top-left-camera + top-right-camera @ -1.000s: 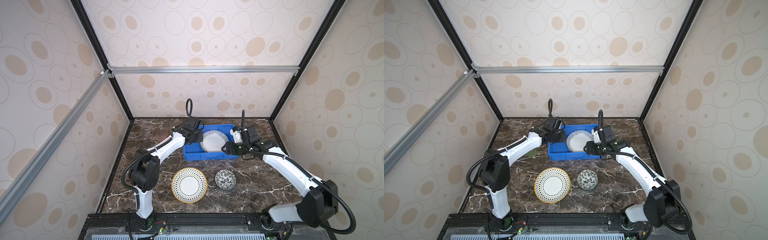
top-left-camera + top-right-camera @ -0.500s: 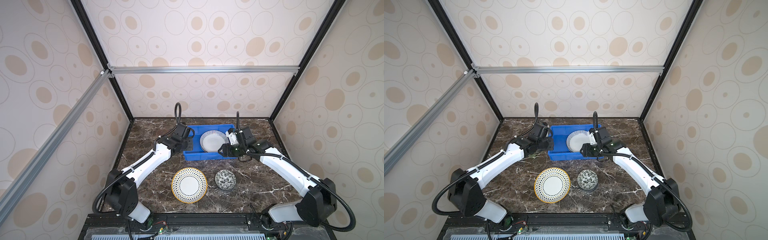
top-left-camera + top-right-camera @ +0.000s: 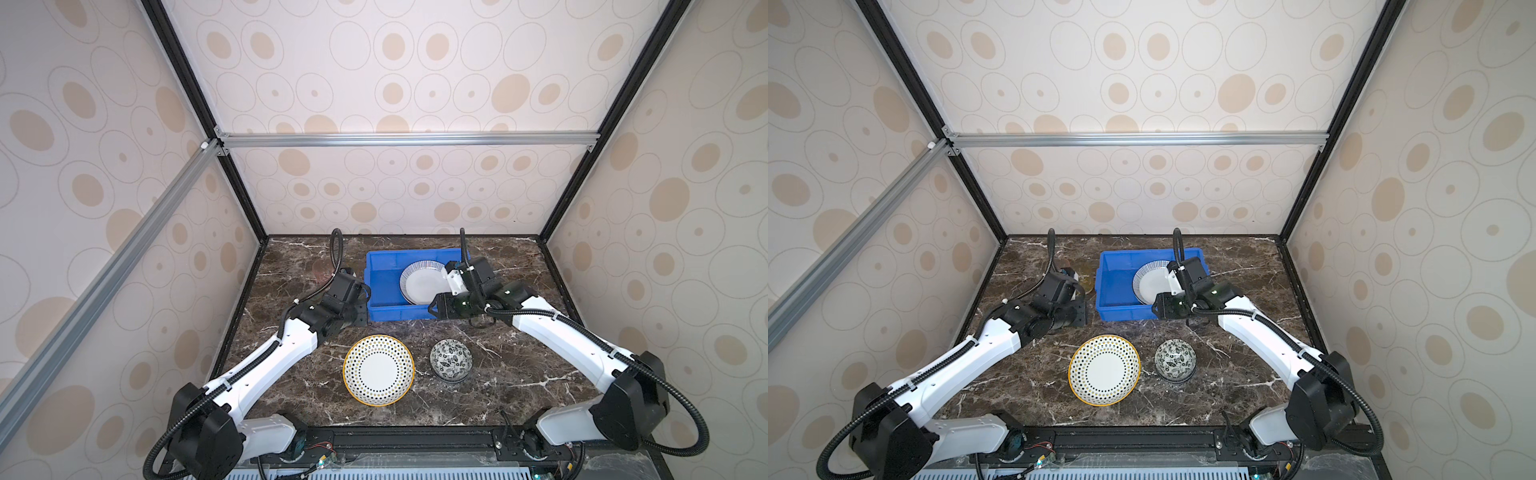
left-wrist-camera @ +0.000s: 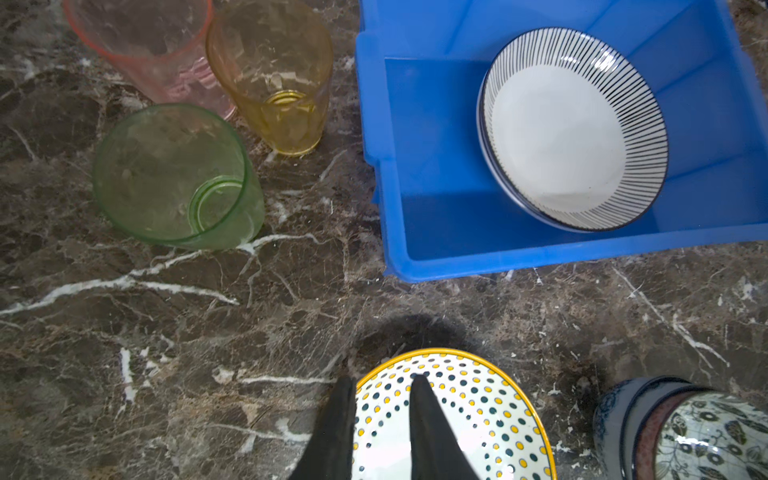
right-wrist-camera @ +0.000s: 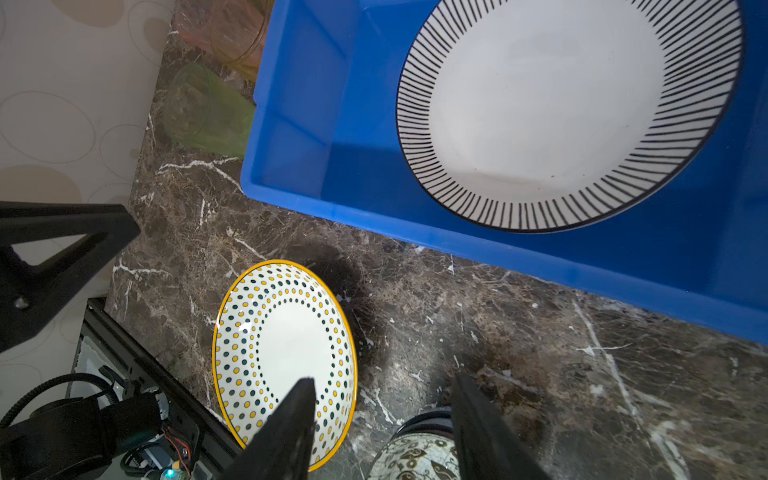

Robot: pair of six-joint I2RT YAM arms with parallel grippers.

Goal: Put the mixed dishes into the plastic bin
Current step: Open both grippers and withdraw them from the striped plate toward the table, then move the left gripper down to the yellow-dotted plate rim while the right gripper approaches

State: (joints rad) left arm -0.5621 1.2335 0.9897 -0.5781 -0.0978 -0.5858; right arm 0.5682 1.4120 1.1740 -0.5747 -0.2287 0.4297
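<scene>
One dish sits in the blue plastic bin (image 3: 384,282) so far: the striped plate (image 3: 424,282), in its right half. On the marble table (image 3: 291,266) in front we see the dotted plate (image 3: 378,370), the floral bowl (image 3: 451,359) just beside it, and left of the bin the green tumbler (image 4: 174,174), amber tumbler (image 4: 274,79) and pink tumbler (image 4: 153,45). We judge the dotted plate is next. Our left gripper (image 4: 382,382) hovers near its rim, fingers narrowly parted and empty. Our right gripper (image 5: 383,378) hangs spread and empty. The next move calls for lowering the left fingers astride that rim.

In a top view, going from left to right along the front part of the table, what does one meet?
Left arm → dotted yellow-rimmed plate → floral bowl → right arm.
</scene>
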